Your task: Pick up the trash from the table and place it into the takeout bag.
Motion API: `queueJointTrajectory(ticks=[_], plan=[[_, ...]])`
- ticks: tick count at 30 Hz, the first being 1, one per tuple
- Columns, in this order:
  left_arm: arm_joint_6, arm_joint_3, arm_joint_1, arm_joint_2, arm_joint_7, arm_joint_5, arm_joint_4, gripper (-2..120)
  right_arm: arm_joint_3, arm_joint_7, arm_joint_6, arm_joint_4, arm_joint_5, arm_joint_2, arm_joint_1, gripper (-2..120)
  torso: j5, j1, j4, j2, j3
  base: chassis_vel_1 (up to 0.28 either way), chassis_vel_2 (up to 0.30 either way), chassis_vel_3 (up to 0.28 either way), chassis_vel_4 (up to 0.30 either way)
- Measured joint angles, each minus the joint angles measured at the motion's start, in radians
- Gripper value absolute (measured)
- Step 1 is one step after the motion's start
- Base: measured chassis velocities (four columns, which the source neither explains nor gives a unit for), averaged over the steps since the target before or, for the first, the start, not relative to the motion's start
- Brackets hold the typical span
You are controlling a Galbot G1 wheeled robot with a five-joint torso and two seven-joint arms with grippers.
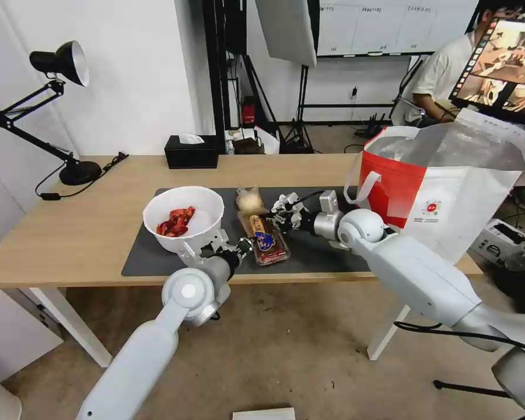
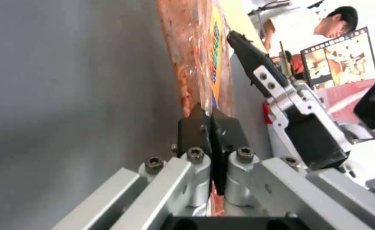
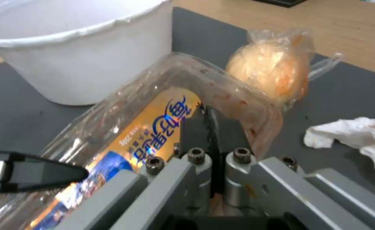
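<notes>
Long light-wood tabletop point(image 1: 99, 233) with a large dark grey rectangular mat point(image 1: 146, 259) underfoot, and at the near edge the left gripper point(image 1: 246, 245) clamped shut on the left side of the clear plastic tray with an orange-and-blue label point(image 1: 266, 238), the right gripper point(image 1: 281, 217) pinched shut on that tray's far side. Just beside the tray, the white round bowl with red shells point(image 1: 184, 217), the small clear bag with a beige lump point(image 1: 249, 201) and a crumpled white tissue point(image 3: 358, 137), all on the mat. Farther right, the large boxy white-and-red takeout bag point(image 1: 443, 186) upright at the table's end, mouth open, foil lining showing.
</notes>
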Motion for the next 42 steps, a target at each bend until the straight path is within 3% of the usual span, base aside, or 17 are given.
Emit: queueJointTrajectory(ticks=[7, 15, 18, 20, 21, 24, 26, 28, 32, 35, 40, 42], plan=[[0.000, -0.011, 0.013, 0.017, 0.021, -0.001, -0.033, 0, 0.076, 0.043, 0.039, 0.099, 0.097, -0.046, -0.067, 0, 0.0000, 0.000, 0.0000, 0.000, 0.000, 0.000, 0.000, 0.000, 0.000], [0.000, -0.036, 0.038, 0.047, 0.058, 0.010, -0.084, 0, 0.233, 0.239, 0.154, 0.306, 0.195, -0.096, -0.239, 0, -0.0001, 0.000, 0.0003, 0.000, 0.000, 0.000, 0.000, 0.000, 0.000], [-0.001, -0.043, 0.049, 0.057, 0.075, 0.022, -0.104, 0, 0.311, 0.274, 0.180, 0.390, 0.192, -0.123, -0.342, 10, 0.0001, 0.000, 0.0002, 0.000, 0.000, 0.000, 0.000, 0.000, 0.000], [-0.001, -0.052, 0.063, 0.069, 0.093, 0.033, -0.131, 0, 0.419, 0.290, 0.199, 0.484, 0.174, -0.156, -0.485, 22, 0.0001, 0.000, -0.0001, 0.000, 0.000, 0.000, 0.000, 0.000, 0.000], [-0.001, -0.052, 0.063, 0.069, 0.093, 0.033, -0.131, 0, 0.419, 0.290, 0.199, 0.484, 0.174, -0.156, -0.485, 22, 0.0001, 0.000, -0.0001, 0.000, 0.000, 0.000, 0.000, 0.000, 0.000], [-0.010, -0.056, 0.072, 0.089, 0.137, 0.059, -0.158, 0, 0.569, 0.285, 0.221, 0.594, 0.137, -0.183, -0.696, 37, -0.0001, 0.000, -0.0002, 0.000, 0.000, 0.000, 0.000, 0.000, 0.000], [-0.012, -0.056, 0.072, 0.092, 0.145, 0.062, -0.161, 0, 0.588, 0.283, 0.229, 0.610, 0.129, -0.185, -0.733, 39, 0.0000, 0.000, -0.0002, 0.000, 0.000, 0.000, 0.000, 0.000, 0.000], [-0.016, -0.052, 0.068, 0.103, 0.177, 0.075, -0.171, 0, 0.651, 0.278, 0.270, 0.668, 0.085, -0.187, -0.876, 50, 0.0000, 0.000, -0.0003, 0.000, 0.000, 0.000, 0.000, 0.000, 0.000], [-0.020, -0.046, 0.053, 0.105, 0.206, 0.108, -0.173, 0, 0.688, 0.280, 0.308, 0.705, 0.030, -0.178, -0.951, 59, -0.0001, 0.000, 0.0000, 0.000, 0.000, 0.000, 0.000, 0.000, 0.000], [-0.031, -0.029, 0.024, 0.121, 0.267, 0.192, -0.164, 0, 0.785, 0.289, 0.374, 0.769, -0.085, -0.109, -1.090, 76, -0.0001, 0.000, 0.0003, 0.000, 0.000, 0.000, 0.000, 0.000, 0.000], [-0.039, -0.017, -0.013, 0.137, 0.306, 0.228, -0.160, 0, 0.865, 0.290, 0.426, 0.811, -0.167, -0.041, -1.216, 89, 0.0002, 0.000, 0.0000, 0.000, 0.000, 0.000, 0.000, 0.000, 0.000], [-0.048, -0.003, -0.061, 0.142, 0.326, 0.245, -0.146, 0, 0.918, 0.288, 0.467, 0.837, -0.240, 0.019, -1.317, 99, -0.0002, 0.000, -0.0001, 0.000, 0.000, 0.000, 0.000, 0.000, 0.000]])
